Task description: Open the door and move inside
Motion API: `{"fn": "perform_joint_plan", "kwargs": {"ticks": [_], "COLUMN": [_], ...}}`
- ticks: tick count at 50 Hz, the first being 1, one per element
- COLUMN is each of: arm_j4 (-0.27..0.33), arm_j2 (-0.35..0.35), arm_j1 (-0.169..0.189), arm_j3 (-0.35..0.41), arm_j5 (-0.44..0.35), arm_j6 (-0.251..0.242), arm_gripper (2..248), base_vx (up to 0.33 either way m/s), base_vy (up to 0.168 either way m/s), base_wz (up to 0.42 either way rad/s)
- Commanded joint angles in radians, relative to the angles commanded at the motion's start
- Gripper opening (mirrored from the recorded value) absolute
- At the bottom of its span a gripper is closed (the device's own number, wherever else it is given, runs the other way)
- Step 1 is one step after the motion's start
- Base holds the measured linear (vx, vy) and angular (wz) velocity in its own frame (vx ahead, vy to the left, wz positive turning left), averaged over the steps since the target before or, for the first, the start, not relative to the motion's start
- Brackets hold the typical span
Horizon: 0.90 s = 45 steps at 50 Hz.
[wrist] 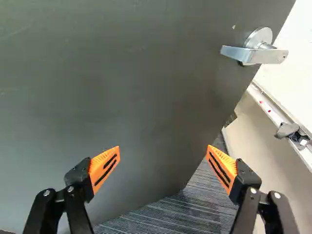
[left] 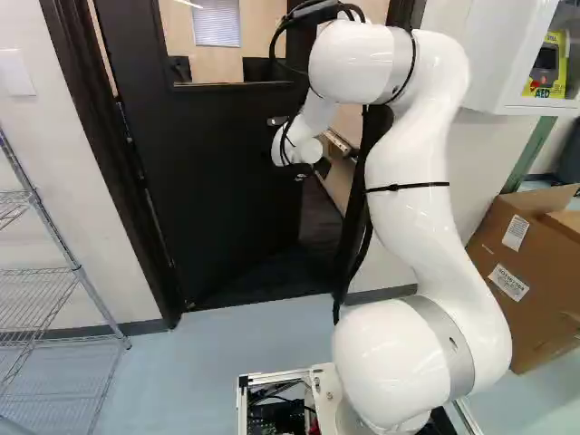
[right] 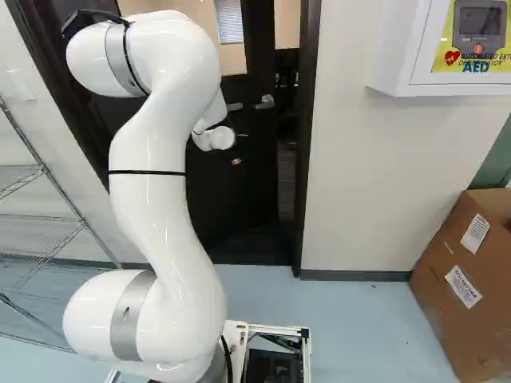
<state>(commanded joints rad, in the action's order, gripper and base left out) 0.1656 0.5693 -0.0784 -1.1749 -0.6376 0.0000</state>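
The black gripper point(left: 311, 169) is by the door's free side, small in the left base view. In the wrist view the gripper point(wrist: 163, 147) stands open, its orange-padded fingers wide apart with nothing held. Ahead of it is the dark door point(wrist: 112, 92), which in the left base view is the door point(left: 213, 172) with a window, standing partly open and swung away from the arm. Its silver lever handle point(wrist: 261, 51) lies ahead of the gripper, beyond the right-hand finger's side, untouched. Between door edge and jamb point(right: 306, 152) is a gap.
Dark striped carpet point(wrist: 195, 202) lies past the doorway, with a pale wall and ledge point(wrist: 278, 114) beside it. A wire shelf point(left: 54, 272) stands left of the doorway. Right of it are a white AED cabinet point(right: 391, 56) and a cardboard box point(right: 471, 279).
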Motion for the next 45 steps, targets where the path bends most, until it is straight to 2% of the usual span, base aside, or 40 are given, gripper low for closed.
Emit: {"fn": "perform_joint_plan", "kwargs": {"ticks": [21,45], "arm_j4": [0.0,0.0], "arm_j2": [-0.096,-0.206], "arm_j1": [-0.004,-0.01], "arm_j3": [0.125,0.263], "arm_j5": [-0.039,-0.043], "arm_j6": [0.0,0.0], "arm_gripper": [247,247], "base_vx": [0.0,0.0], "base_vy": [0.0,0.0], "base_wz": [0.0,0.0]}}
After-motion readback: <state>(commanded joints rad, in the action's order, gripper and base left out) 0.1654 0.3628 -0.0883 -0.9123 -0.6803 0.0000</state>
